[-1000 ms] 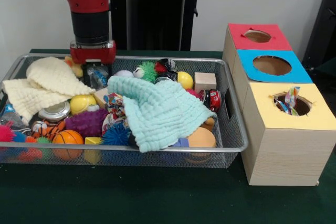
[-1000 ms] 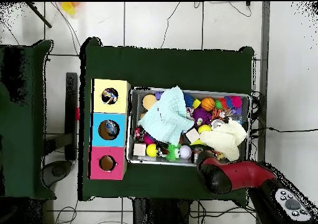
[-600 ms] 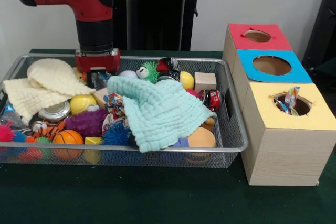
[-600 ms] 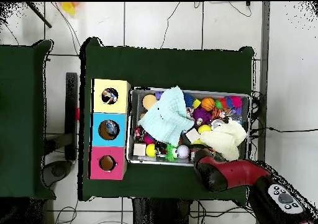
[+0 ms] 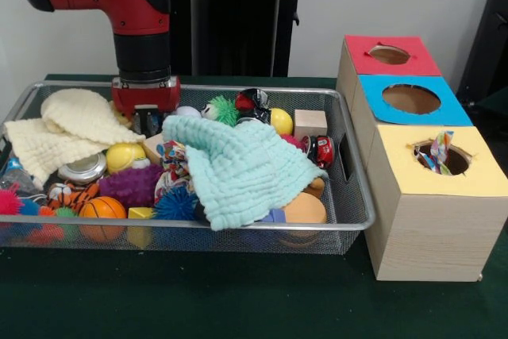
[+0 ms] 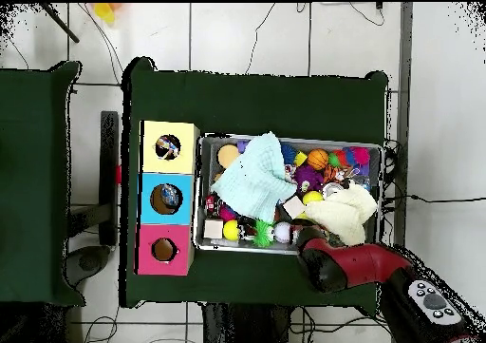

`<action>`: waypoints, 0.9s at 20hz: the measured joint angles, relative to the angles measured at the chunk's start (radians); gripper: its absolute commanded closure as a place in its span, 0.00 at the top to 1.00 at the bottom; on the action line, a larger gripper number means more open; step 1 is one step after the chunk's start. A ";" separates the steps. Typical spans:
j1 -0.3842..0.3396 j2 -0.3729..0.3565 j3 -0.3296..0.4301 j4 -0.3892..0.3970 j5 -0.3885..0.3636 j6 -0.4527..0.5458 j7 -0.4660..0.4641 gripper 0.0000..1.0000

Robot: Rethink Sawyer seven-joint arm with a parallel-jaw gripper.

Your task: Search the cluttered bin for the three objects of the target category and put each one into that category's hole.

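The red-and-black gripper (image 5: 146,119) is down in the wire-mesh bin (image 5: 349,196) at its back edge, beside the cream cloth (image 5: 67,125); whether it's open or holding anything, I cannot tell. Two cloths in there: that one and a mint-green muslin cloth (image 5: 238,168). Three wooden boxes (image 5: 425,212) with one hole each: red (image 5: 389,55), blue (image 5: 411,99), yellow (image 5: 443,158), the yellow one showing a colourful scrap.

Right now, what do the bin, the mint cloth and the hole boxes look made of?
Bin: metal wire mesh, shiny rim, contents visible through it. Mint cloth: soft crinkled fabric, likely cotton muslin. Boxes: pale wood-grain sides, probably wood or laminate, with matte coloured tops.
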 measured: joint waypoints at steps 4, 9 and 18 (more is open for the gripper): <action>0.005 -0.001 -0.003 0.000 0.000 0.000 0.000 0.00; 0.003 -0.021 -0.002 0.013 0.000 0.000 0.000 0.00; -0.062 -0.114 0.050 0.089 0.062 0.046 0.000 0.00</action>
